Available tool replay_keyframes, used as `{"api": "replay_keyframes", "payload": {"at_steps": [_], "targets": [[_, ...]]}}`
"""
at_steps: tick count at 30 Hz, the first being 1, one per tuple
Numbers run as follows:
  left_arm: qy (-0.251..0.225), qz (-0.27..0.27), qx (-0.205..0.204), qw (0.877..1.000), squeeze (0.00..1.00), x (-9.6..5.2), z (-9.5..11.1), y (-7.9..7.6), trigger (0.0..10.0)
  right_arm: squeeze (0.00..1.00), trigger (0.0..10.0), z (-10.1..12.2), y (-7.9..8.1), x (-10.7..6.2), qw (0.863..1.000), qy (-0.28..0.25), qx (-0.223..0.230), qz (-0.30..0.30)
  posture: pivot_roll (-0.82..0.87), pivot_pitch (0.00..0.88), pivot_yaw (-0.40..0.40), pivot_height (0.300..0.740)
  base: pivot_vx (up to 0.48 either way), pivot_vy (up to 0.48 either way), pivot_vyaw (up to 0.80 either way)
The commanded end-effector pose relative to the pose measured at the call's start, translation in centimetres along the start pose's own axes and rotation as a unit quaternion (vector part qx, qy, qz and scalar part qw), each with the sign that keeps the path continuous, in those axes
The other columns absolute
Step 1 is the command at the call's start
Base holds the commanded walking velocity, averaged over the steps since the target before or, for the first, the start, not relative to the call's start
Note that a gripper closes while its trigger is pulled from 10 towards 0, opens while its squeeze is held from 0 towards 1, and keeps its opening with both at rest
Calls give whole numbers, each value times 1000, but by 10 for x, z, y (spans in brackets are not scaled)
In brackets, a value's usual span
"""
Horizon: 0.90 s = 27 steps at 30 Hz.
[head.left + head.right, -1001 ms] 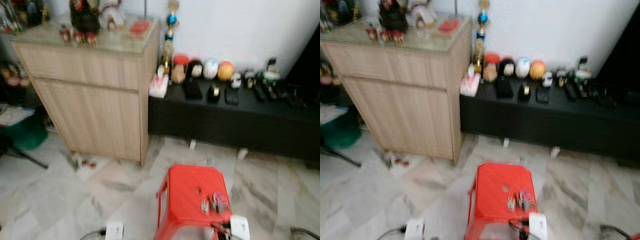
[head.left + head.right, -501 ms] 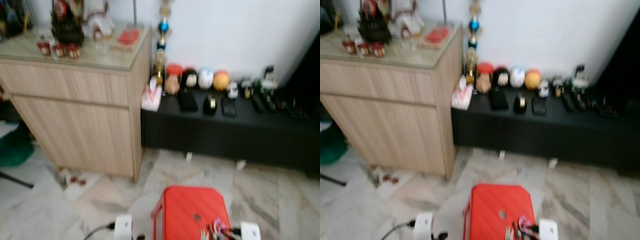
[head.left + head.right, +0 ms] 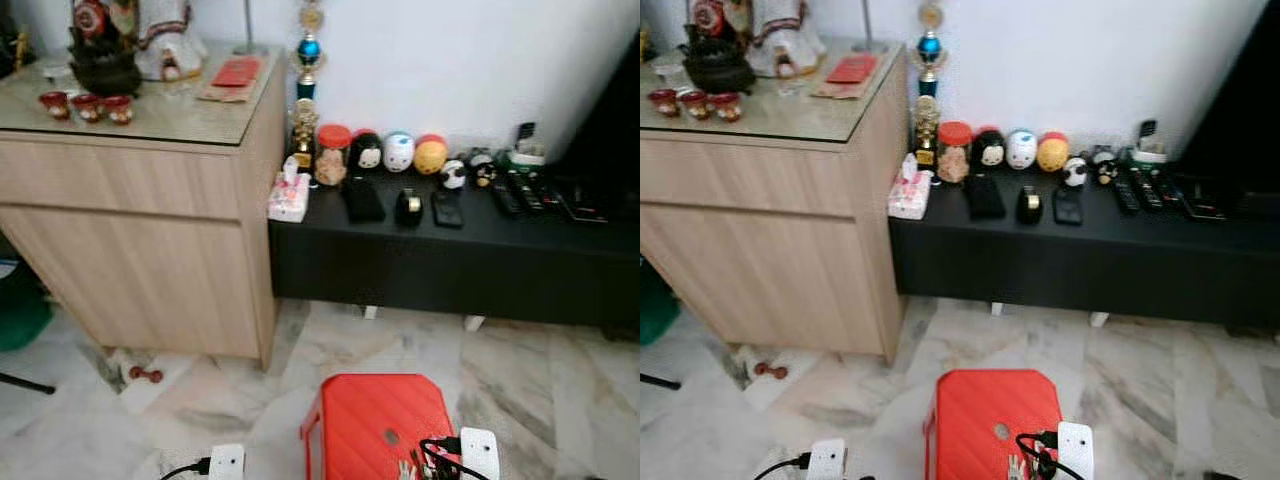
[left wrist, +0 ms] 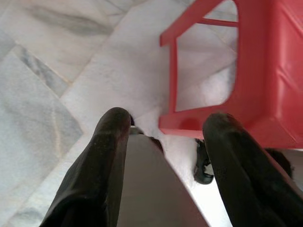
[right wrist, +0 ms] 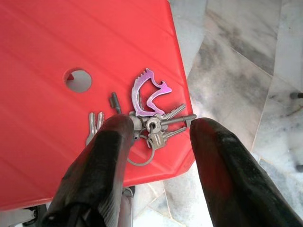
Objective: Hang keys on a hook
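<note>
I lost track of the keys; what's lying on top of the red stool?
A bunch of keys with a purple charm lies near the stool's edge. The open right gripper hangs over them; its fingers cover part of the ring.

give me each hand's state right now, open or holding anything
Left hand: open, holding nothing, over the floor beside the red stool.
Right hand: open, fingers either side of the keys on the stool, not gripping them.
</note>
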<state>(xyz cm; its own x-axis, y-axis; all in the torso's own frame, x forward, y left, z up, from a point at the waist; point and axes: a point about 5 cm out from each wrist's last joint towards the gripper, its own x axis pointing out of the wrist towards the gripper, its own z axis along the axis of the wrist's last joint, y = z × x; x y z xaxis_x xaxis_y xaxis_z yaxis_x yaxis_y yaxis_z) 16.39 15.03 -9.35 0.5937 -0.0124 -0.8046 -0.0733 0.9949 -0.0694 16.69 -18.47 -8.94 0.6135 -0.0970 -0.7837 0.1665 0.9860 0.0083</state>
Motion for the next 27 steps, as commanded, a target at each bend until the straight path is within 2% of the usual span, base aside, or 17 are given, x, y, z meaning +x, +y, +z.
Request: {"api": "replay_keyframes", "payload": {"at_steps": [1,23,27], "targets": [[14,0,0,1000,0,-1,-7,1,10000,0,10000,4,0,1,1000,-6,0,1,41,0,-79,740,0,0,0],[15,-3,3,1000,0,-1,-7,1,10000,0,10000,4,0,1,1000,-7,1,5,40,0,-76,740,0,0,0],[15,-3,3,1000,0,-1,-7,1,10000,0,10000,4,0,1,1000,-7,1,5,38,0,-76,740,-255,0,0]]}}
